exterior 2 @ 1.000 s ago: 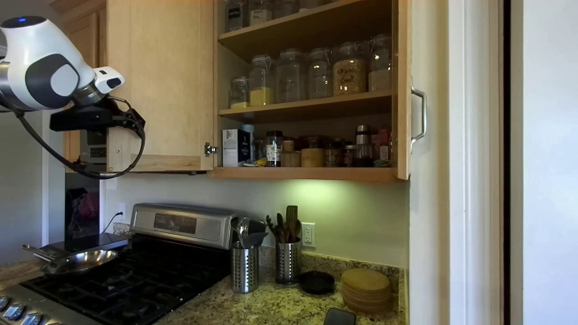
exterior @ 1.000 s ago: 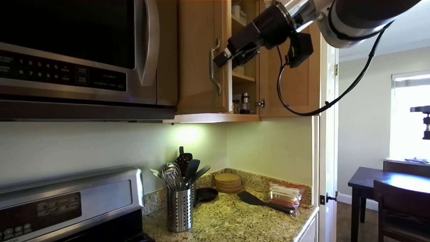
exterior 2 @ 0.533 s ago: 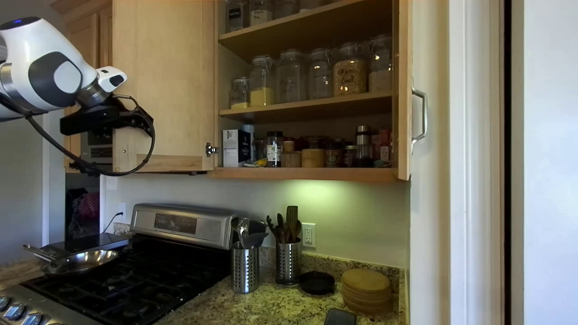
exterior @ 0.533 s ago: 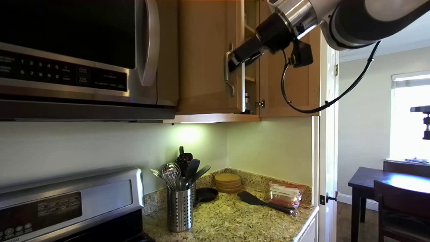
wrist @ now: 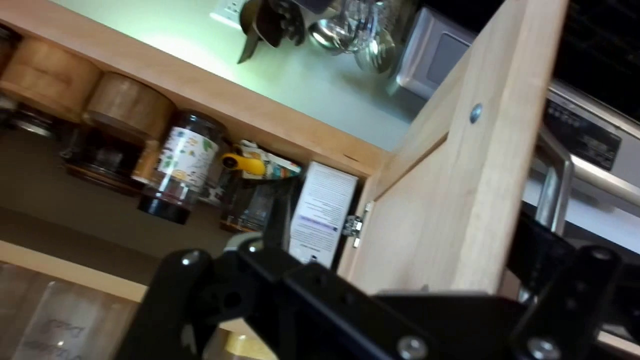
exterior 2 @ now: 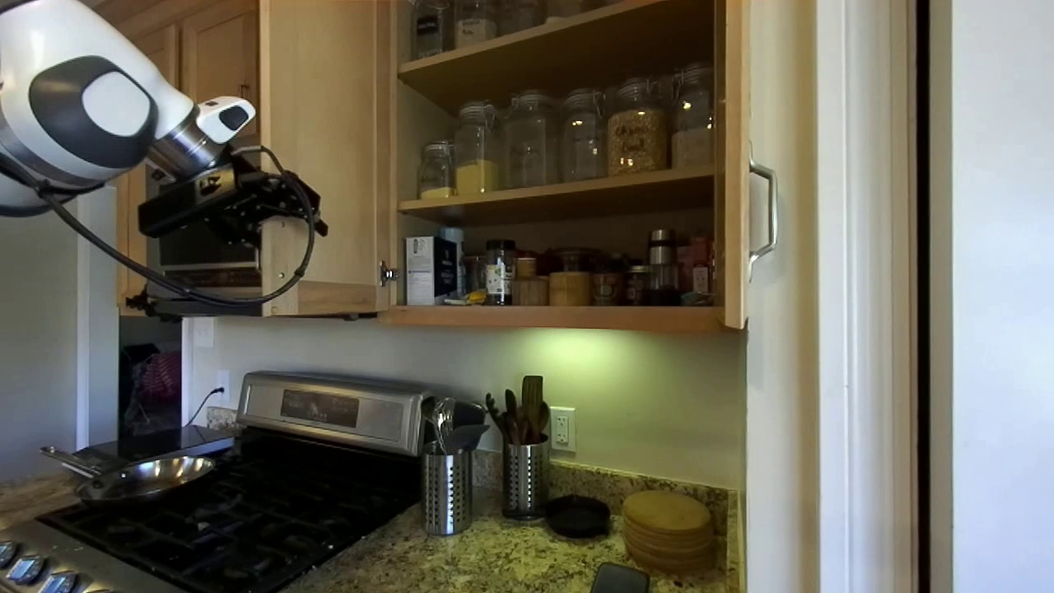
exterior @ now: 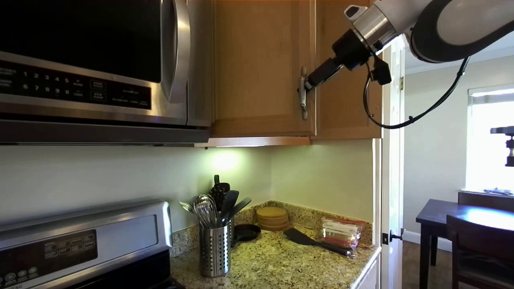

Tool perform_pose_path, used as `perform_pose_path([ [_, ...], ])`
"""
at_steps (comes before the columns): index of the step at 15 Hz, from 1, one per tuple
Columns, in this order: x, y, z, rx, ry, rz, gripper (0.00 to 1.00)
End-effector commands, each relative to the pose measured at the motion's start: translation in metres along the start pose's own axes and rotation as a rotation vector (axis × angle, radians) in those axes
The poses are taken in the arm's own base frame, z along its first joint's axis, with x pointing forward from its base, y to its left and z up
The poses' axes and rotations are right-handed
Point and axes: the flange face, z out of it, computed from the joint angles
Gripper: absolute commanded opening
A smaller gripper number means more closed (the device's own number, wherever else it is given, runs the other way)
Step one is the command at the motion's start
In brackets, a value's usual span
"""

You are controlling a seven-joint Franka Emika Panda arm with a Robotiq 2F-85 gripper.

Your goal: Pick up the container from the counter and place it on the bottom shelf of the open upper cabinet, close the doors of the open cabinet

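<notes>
Seeing the gripper (wrist: 407, 215) way up, roughly over the stove-side edge of the counter (exterior: 277, 265), with spread fingers (wrist: 542, 245) straddling the free edge of the stove-side door (exterior 2: 325, 148). Looks threaded behind the bar handle (exterior: 303, 100) on the outer side; can't tell about actual contact there. Got the far door (exterior 2: 735, 123) swung out too. Spotted the container (exterior 2: 500, 276) upright on the bottom shelf (exterior 2: 552, 316) of the upper cabinet (exterior 2: 424, 111), above the counter's back edge, nearer the stove-side corner, between a box (exterior 2: 432, 270) and some wooden tubs (exterior 2: 571, 288). Down below, got a stack of round boards (exterior: 272, 220) in the back corner away from the stove (exterior 2: 247, 502), a steel utensil holder (exterior: 215, 251) by the stove-side edge, plus a black spatula (exterior: 299, 237) and a plastic bag (exterior: 341, 233) along the side-wall edge.
</notes>
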Motion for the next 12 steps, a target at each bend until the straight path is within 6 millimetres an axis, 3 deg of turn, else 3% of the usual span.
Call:
perform_pose_path([
  [1,-0.012,0.072,0.022,-0.171,-0.083,-0.007,1.0],
  [3,-0.021,0.1,0.029,-0.235,-0.116,0.017,1.0],
  [5,-0.024,0.116,0.037,-0.266,-0.135,0.041,1.0],
  [12,-0.018,0.134,0.046,-0.359,-0.212,-0.03,1.0],
])
